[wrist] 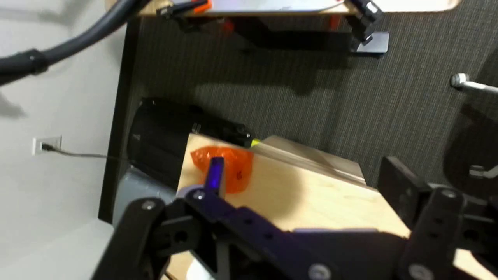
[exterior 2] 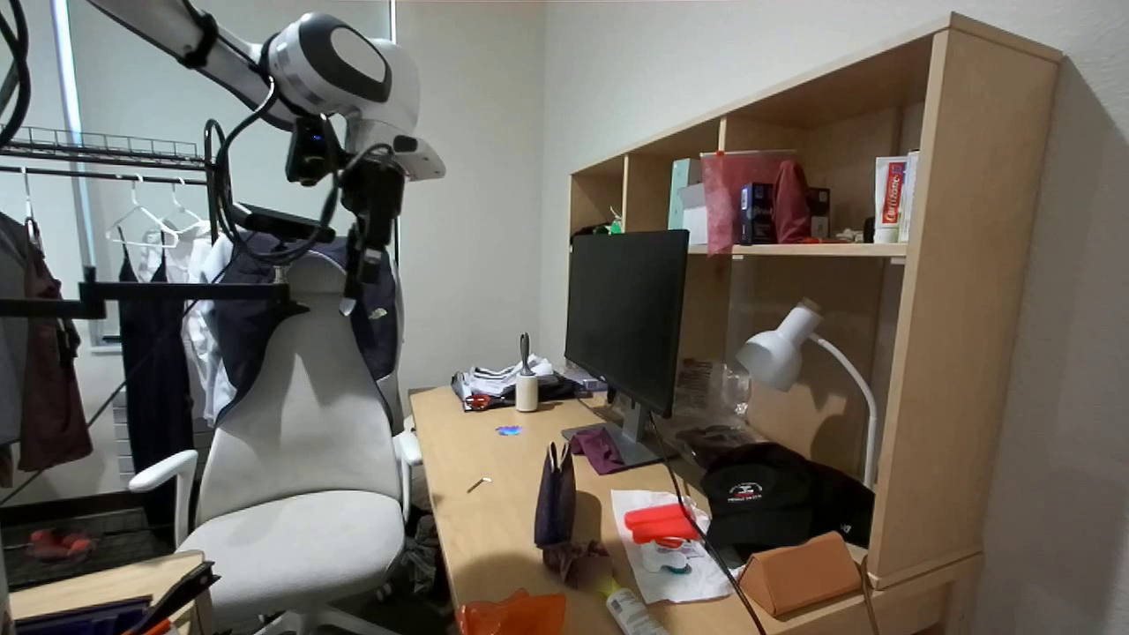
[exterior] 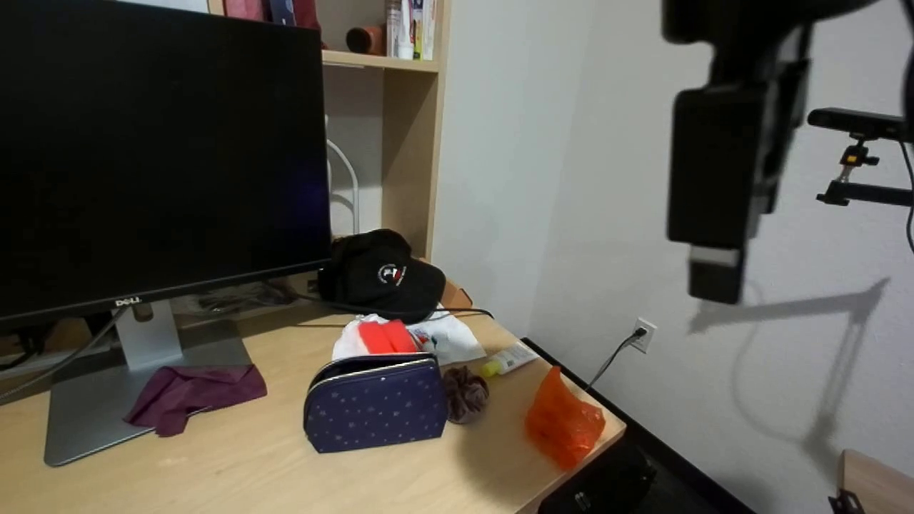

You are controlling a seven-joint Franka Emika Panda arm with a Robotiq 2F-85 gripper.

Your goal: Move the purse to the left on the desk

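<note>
In an exterior view I see the purse (exterior: pixel 378 405) standing on the desk (exterior: pixel 235 471), just beside the scrunchie (exterior: pixel 466 395). In an exterior view the arm (exterior 2: pixel 344 62) hangs above, well apart. In the wrist view my gripper (wrist: pixel 302 167) is spread wide, holding nothing. I judge this pre-grasp: next, align over the purse, descend, pinch.

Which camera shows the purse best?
The purse shows best in an exterior view that faces its starry broad side. In an exterior view from its end, the purse appears narrow. In the wrist view, I can't make it out.
</note>
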